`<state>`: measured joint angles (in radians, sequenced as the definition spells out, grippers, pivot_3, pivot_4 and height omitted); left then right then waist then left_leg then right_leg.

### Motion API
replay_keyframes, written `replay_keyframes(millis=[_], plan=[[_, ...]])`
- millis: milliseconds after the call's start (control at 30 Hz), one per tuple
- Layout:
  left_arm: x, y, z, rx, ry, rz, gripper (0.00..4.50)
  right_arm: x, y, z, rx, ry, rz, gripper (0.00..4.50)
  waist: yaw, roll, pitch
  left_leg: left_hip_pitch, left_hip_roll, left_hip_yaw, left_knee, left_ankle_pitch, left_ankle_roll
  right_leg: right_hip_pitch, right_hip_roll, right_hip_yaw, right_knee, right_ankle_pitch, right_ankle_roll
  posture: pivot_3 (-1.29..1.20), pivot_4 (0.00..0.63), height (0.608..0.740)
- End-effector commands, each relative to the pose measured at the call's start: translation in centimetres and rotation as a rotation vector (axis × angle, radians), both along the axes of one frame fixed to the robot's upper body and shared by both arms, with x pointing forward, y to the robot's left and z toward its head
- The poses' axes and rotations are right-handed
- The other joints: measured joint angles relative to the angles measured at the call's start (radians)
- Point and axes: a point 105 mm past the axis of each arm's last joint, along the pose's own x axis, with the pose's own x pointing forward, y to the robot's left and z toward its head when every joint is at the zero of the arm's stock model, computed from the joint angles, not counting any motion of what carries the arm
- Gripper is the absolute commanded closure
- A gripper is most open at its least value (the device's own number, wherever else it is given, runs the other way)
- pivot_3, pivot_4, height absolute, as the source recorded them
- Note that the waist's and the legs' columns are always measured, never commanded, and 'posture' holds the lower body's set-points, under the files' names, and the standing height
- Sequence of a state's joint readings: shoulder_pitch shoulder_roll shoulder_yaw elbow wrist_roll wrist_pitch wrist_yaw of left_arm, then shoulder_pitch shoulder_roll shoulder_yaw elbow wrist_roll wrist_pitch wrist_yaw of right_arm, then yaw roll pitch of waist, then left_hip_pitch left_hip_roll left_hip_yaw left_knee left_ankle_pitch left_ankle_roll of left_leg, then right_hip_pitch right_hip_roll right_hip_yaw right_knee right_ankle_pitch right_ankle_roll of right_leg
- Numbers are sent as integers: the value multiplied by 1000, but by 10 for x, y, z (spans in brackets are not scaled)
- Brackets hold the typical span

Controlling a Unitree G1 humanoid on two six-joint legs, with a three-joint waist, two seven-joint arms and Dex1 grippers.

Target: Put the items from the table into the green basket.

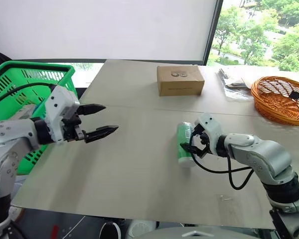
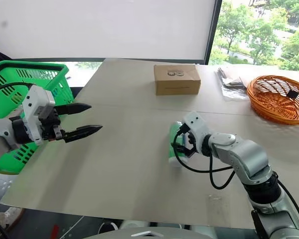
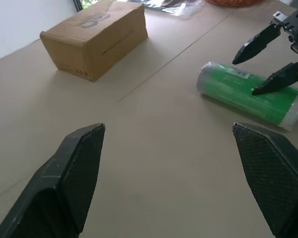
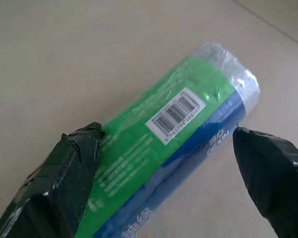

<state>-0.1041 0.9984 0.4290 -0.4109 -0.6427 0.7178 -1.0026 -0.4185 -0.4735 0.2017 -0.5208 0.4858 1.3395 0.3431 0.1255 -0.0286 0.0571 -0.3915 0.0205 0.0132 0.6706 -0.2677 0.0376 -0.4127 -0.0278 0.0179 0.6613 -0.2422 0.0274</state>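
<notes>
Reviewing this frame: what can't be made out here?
- Inside of the green basket: head views, cut off by the picture edge and hidden by the left gripper.
- Whether the right gripper touches the green canister: unclear.
- Small dark item in the orange wicker bowl: too small.

Your two head cameras look forward and down over the desk [image 1: 139, 164] from above, and both see almost the same scene. Your left wrist camera looks low across the desk toward the green canister [image 3: 248, 94]. Your right wrist camera sits very close above that same canister.
</notes>
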Motion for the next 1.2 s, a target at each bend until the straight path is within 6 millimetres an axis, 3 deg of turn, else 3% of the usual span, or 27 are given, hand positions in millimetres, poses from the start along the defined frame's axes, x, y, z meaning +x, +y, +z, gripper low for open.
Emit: replay_keyframes(millis=[33,200,400,633,800,833,967,1033,1200], plan=[[-1,2,9,26,-39,6,277,-18,-1,-10,25,161,-7,0,0,1,0,1,0,0,0,0,0,1,0,0,0,0,0,244,27,740],[5,-3,4,26,-32,-15,277,-36,14,-23,124,329,40,0,-2,3,1,1,0,1,0,0,0,0,2,0,0,2,3,227,34,740],[9,-6,3,28,-37,-22,277,-33,29,-36,66,380,64,0,-15,3,1,2,0,2,0,0,0,1,4,2,0,1,2,227,34,740],[4,0,-1,35,-33,18,277,-10,35,-37,-55,125,124,0,-58,4,1,12,3,2,-1,0,0,6,10,7,1,-1,1,268,30,740],[-1,1,-2,19,-31,31,277,4,33,-35,-75,-5,120,0,-55,4,1,13,5,1,-1,0,0,5,10,8,1,0,0,276,28,740],[-1,1,-2,16,-31,33,96,7,33,-33,-74,-30,122,527,-53,4,2,13,5,1,-1,0,0,5,10,8,1,0,0,272,27,740],[-1,1,-4,7,-21,32,96,15,34,-25,-56,-123,122,1902,-48,5,2,9,5,2,-1,1,-1,3,10,9,0,0,0,263,26,740],[-1,-1,-4,-11,-14,25,96,17,36,-20,-32,-161,128,2138,-47,5,3,6,5,3,-2,1,-1,0,9,9,0,1,-3,263,26,740],[-10,-16,-17,-91,55,-30,96,25,43,-1,66,-268,134,2175,-50,6,4,4,5,3,-3,0,-1,-1,9,9,-1,2,-3,231,21,740]])
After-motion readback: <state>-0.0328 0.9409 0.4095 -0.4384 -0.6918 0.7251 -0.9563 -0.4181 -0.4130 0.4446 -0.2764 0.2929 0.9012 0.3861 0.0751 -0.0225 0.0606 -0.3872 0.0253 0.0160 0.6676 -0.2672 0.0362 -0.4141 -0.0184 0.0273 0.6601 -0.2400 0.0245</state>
